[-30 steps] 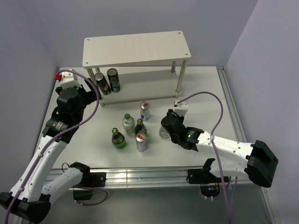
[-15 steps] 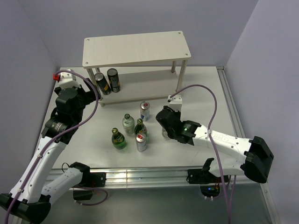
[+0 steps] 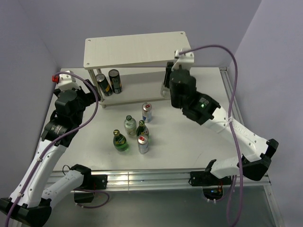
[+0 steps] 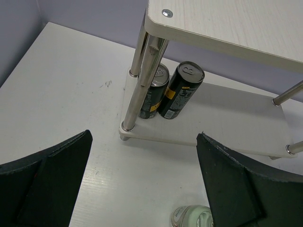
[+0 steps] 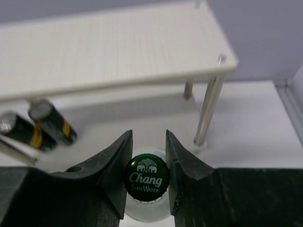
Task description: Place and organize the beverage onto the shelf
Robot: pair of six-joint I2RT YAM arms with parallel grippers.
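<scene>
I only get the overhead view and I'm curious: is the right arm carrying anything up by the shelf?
Observer: Yes. Its wrist camera shows the right end effector shut on a bottle, gripped at its green cap.
Operator: Can you read the cap?
Observer: It says "Chang Soda Water" in white, under two elephants.
Operator: And the left arm?
Observer: The left end effector is open and empty.
</scene>
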